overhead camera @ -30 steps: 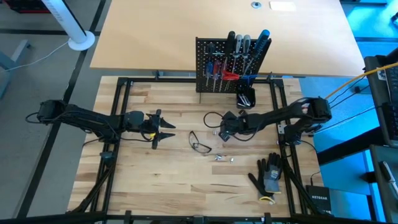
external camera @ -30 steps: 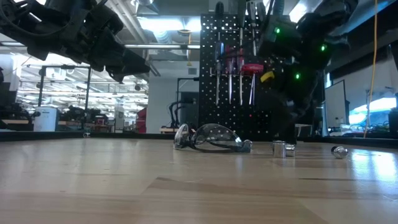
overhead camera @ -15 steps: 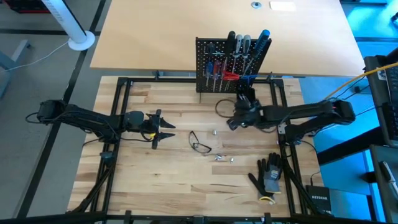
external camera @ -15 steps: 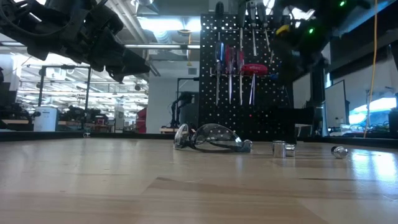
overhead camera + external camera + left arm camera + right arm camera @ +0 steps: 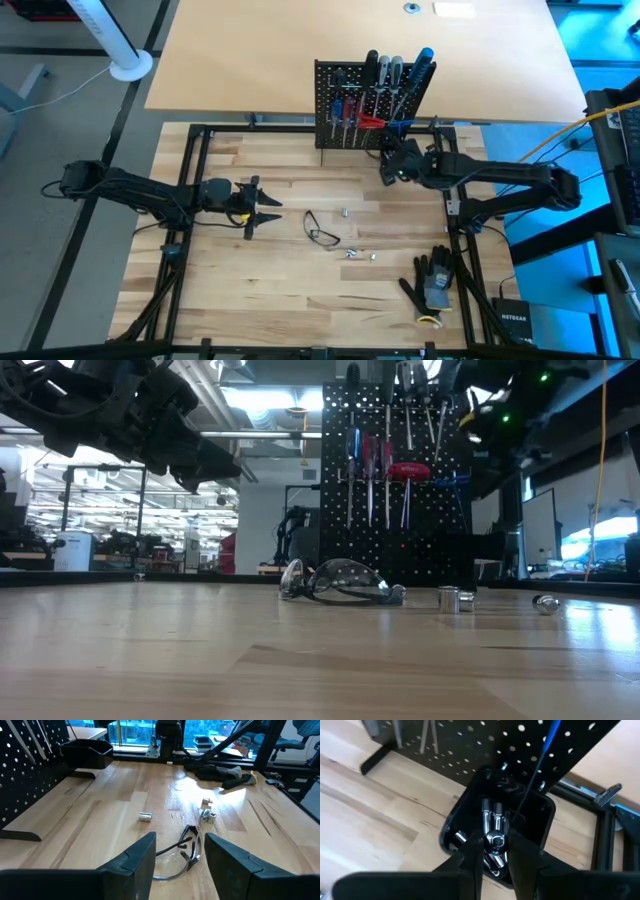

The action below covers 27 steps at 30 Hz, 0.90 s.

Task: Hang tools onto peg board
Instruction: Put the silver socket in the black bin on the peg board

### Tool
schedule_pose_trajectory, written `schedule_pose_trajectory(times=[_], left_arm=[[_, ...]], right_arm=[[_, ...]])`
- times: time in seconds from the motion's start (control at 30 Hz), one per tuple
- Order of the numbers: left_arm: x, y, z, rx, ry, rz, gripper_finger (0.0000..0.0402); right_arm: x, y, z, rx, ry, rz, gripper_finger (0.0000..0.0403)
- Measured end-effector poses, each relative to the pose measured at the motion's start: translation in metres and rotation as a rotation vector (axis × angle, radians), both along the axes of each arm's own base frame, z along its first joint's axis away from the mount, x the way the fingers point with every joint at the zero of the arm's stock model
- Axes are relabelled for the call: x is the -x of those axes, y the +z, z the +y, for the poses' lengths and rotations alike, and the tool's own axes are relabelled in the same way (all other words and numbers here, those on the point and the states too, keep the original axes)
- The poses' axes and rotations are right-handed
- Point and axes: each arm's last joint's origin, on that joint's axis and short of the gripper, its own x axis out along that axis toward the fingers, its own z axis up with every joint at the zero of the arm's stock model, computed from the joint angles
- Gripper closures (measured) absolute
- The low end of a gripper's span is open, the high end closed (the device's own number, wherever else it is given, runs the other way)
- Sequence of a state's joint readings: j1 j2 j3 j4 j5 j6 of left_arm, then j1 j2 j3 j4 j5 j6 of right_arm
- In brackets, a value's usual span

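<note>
The left gripper point(image 5: 268, 207) hovers with fingers spread, clear safety glasses point(image 5: 322, 229) just ahead. Screwdrivers with red, blue and black handles point(image 5: 385, 85) hang on the black perforated peg board point(image 5: 334, 115). Beside its base, the right gripper point(image 5: 493, 851) pinches a small silver socket point(image 5: 495, 839) over the small black cup point(image 5: 542, 812).

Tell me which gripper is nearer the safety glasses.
Left. The left gripper hovers just beside the safety glasses, fingers open. The right gripper is farther off, over the black cup by the peg board.
</note>
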<state>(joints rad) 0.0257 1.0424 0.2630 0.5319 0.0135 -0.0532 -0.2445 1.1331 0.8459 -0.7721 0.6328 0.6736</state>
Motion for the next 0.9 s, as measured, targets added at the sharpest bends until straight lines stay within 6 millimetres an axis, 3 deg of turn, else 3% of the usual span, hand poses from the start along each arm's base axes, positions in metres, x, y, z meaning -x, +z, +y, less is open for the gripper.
schedule_pose_trajectory(times=[0.23, 0.57, 0.9], left_arm=[[0.0, 0.0, 0.0, 0.0, 0.0, 0.0, 0.0243], [0.0, 0.0, 0.0, 0.0, 0.0, 0.0, 0.0243], [0.0, 0.0, 0.0, 0.0, 0.0, -0.001, 0.0243]], right_arm=[[-0.003, -0.007, -0.013, -0.026, -0.021, 0.035, 0.0316], [-0.007, -0.009, -0.01, -0.121, 0.059, 0.003, 0.0214], [-0.04, -0.001, 0.027, -0.112, 0.381, -0.196, 0.0204]])
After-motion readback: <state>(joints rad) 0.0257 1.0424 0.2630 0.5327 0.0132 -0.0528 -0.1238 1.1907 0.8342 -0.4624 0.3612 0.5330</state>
